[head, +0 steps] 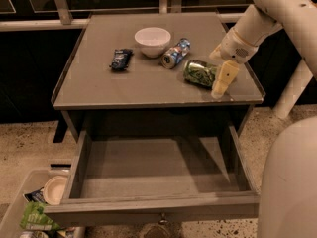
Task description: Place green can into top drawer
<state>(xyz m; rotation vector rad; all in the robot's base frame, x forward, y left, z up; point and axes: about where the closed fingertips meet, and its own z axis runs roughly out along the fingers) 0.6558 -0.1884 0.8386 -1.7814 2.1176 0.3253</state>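
Clutter sits nearest the lens: a pale plastic bin (pixel 11 217) at lower left on the speckled floor holds a round white dish (pixel 54 189) and a crumpled green packet (pixel 36 217). At lower right bulks the robot's rounded white body (pixel 290 182).

Between them the wide, shallow grey top drawer (pixel 158 203) stands pulled fully out from under the table, its small round knob (pixel 161 218) just visible below the flat front panel and its floor bare.

Above it is the square grey table (pixel 148 87) with a low raised rim. The green can (pixel 199 73), its body patterned green and white with silver ends, lies on its side on the right part of the table top, near the front edge and outside the drawer.

The white-and-yellow two-finger gripper (pixel 217 73) reaches in from the right on the white arm (pixel 270 16). Its fingers (pixel 221 81) stand apart astride the can's right end, the nearer one pointing down to the table just beside the can. The can rests on the surface.

Just behind, a slimmer blue-and-silver can (pixel 176 53) lies tipped over. A round white bowl (pixel 152 41) stands upright beside it to the left, and a dark blue snack packet (pixel 121 59) lies flat further left. Pale metal rails (pixel 59 4) cross the dark background.
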